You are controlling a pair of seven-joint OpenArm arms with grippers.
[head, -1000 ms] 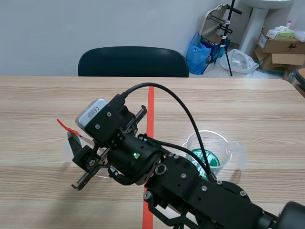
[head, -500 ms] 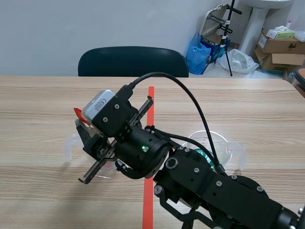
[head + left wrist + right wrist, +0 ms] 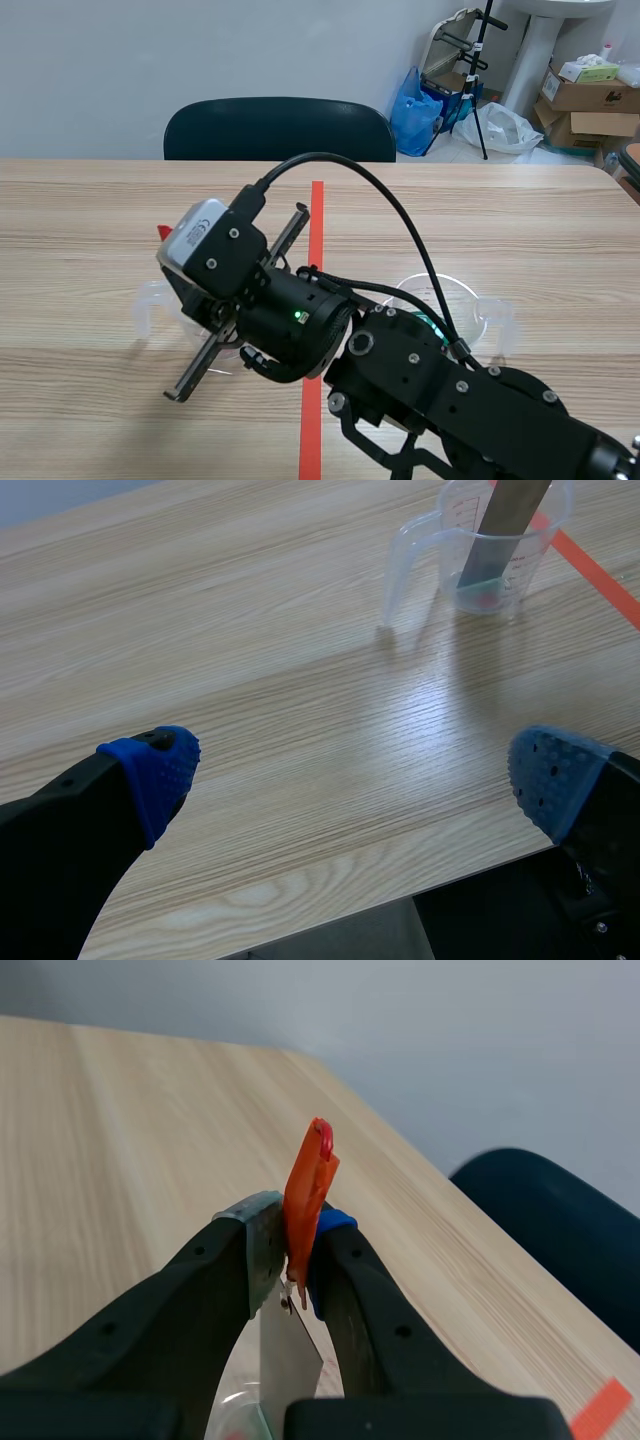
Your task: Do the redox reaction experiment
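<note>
A clear beaker (image 3: 497, 550) with a handle stands on the table, well ahead of my open left gripper (image 3: 352, 772), which holds nothing. A grey metal strip (image 3: 508, 515) stands in it, its lower end in a little greenish liquid. My right gripper (image 3: 296, 1238) is shut on an orange-red tab (image 3: 312, 1185) at the top of that metal strip (image 3: 287, 1345). In the scene view the right arm reaches across to the left beaker (image 3: 152, 300), and the tab's red tip (image 3: 163, 232) shows above the wrist. A second beaker (image 3: 478, 318) with green liquid stands to the right of the tape line.
The right arm's black body (image 3: 420, 390) fills the near middle of the table. An orange-red tape line (image 3: 317, 225) runs down the table's centre. A dark chair back (image 3: 280, 128) stands behind the far edge. The table's near edge (image 3: 330, 920) lies just under the left gripper.
The right gripper has risen and shifted slightly right with the orange-red tab in it, and its wrist has turned. The beakers have stayed in place.
</note>
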